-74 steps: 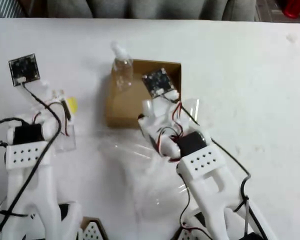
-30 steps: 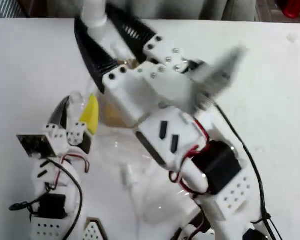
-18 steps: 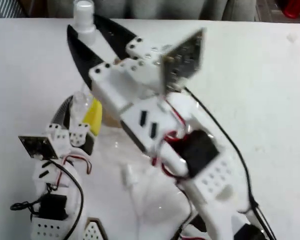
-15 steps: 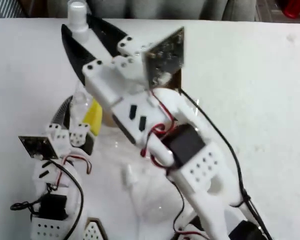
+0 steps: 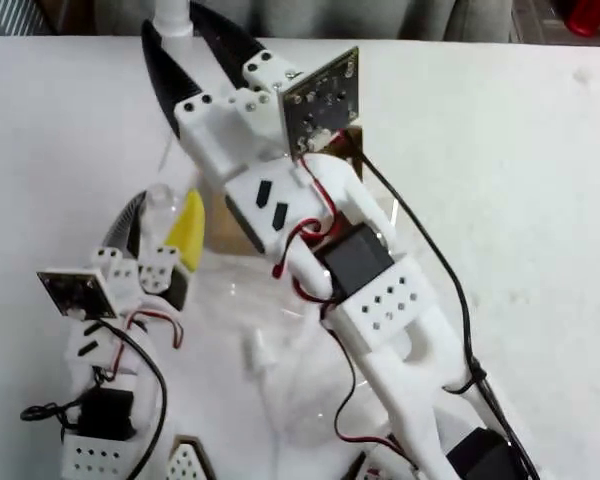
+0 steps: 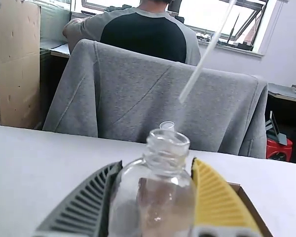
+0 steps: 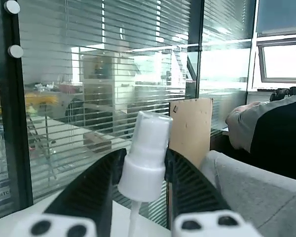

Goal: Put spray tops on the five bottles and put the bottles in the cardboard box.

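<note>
Spray top above open bottle.
Right gripper, upper left of the high view, pinches the spray top; its tube slants down toward the upright bottle clamped by the left gripper, left of centre.

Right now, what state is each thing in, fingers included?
bottle: upright, uncapped, gripped.
spray top: held raised, tube hanging down, not yet in the bottle.
left fingers: shut on the bottle.
right fingers: shut on the spray top.
cardboard box: open on top, contents hidden.
</note>
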{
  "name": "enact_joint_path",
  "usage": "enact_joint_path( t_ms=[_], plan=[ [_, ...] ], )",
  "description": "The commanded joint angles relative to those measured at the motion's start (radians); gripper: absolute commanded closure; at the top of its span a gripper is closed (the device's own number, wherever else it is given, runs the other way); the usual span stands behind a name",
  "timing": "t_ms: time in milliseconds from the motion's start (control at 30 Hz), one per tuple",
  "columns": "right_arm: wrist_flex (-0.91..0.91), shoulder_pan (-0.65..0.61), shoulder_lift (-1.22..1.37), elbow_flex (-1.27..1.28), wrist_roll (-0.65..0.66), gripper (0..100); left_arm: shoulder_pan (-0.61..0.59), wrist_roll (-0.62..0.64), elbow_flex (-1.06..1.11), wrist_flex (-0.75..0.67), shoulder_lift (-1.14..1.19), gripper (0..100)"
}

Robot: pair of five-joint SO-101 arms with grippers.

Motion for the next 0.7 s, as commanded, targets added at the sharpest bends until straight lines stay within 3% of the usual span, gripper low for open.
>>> enact_joint_path(
  t_ms=[0,667],
  plan=[
    [0.007,-0.015,-0.010,-0.017,0.023,98.3,0.007,0.005,-0.009,-0.032,-0.022,98],
    [0.065,-0.068,-0.007,-0.017,0.028,98.3,0.007,0.005,-0.011,-0.032,-0.022,98]
  ],
)
